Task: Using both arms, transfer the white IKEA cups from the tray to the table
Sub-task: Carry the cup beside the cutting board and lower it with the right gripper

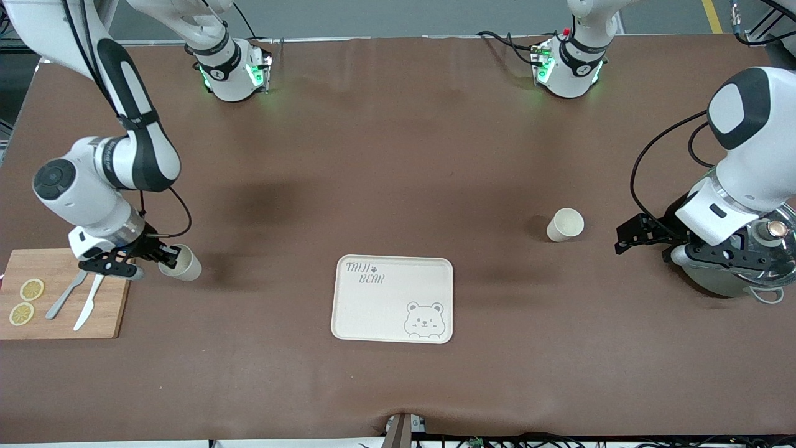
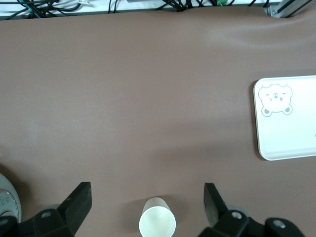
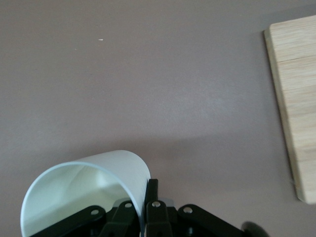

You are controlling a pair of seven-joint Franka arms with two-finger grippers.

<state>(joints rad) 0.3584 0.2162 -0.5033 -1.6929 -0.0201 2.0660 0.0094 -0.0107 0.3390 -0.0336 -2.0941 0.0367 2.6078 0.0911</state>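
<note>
1. Bench (image 1: 398, 155) under a brown cover carries a cream bear-print tray (image 1: 393, 298), bare, nearer the front camera than both cups.
2. Right end effector (image 1: 163, 256) is clenched on the rim of one white cup (image 1: 181, 262), which tilts beside the wooden cutting board (image 1: 62, 295) at the right arm's end.
3. The board holds two lemon slices (image 1: 26, 301), and two knives (image 1: 89, 302).
4. Left end effector (image 1: 629, 235) is released, fingers (image 2: 79, 203) spread wide, well above the second white cup (image 1: 565, 224), which stands upright a short way off, untouched.
5. A glass-lidded pot (image 1: 746, 264) sits under the left arm's wrist.
</note>
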